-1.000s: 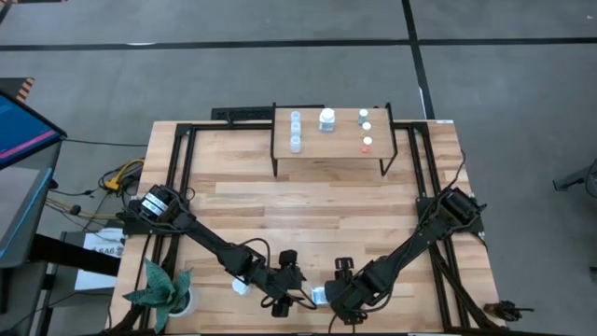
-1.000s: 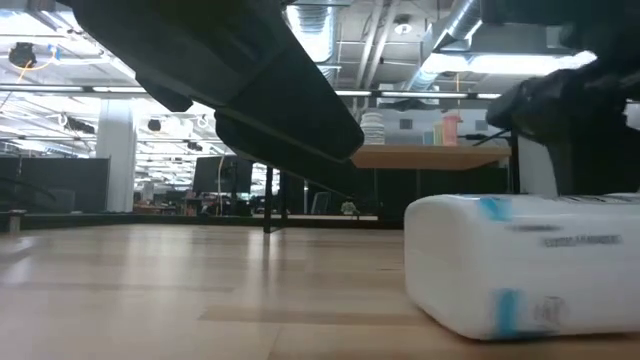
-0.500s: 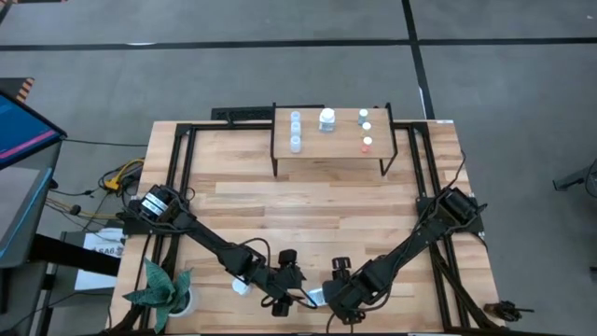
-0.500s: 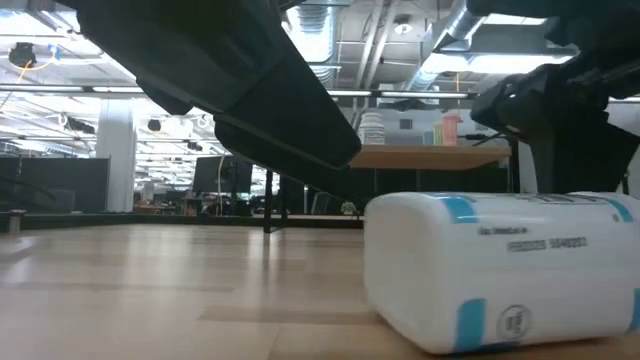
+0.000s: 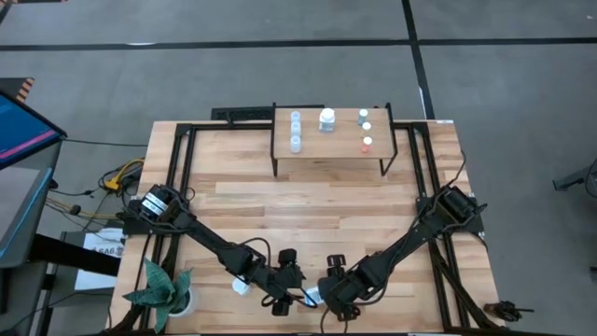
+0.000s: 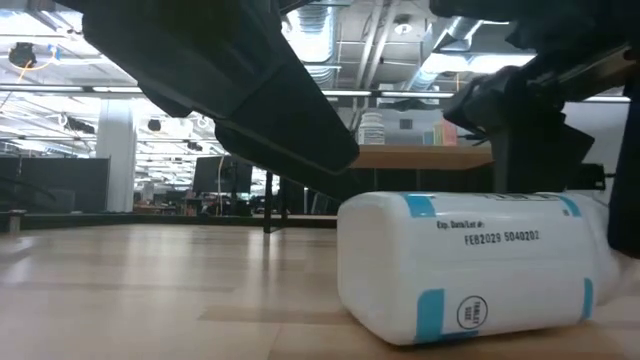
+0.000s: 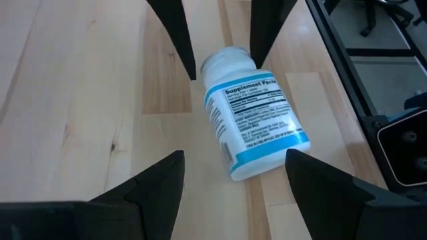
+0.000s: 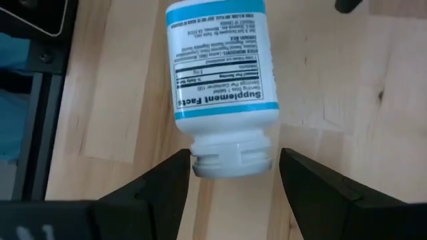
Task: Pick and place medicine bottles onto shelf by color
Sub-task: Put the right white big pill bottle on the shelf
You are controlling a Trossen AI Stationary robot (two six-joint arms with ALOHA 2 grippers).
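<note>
overhead, table-level, two wrist close-ups, shared bottle (image 7: 252, 123)

A bottle (image 5: 313, 297) is laid on its side at the counter's (image 5: 317, 201) near edge, between the left claw (image 5: 287, 288) and right claw (image 5: 330, 293). The shelf (image 5: 331, 154) stands at the far edge.

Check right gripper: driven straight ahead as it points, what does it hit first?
Likely the cap end of the white bottle lying on the table; the open right gripper already straddles the cap. Depth unclear.
</note>
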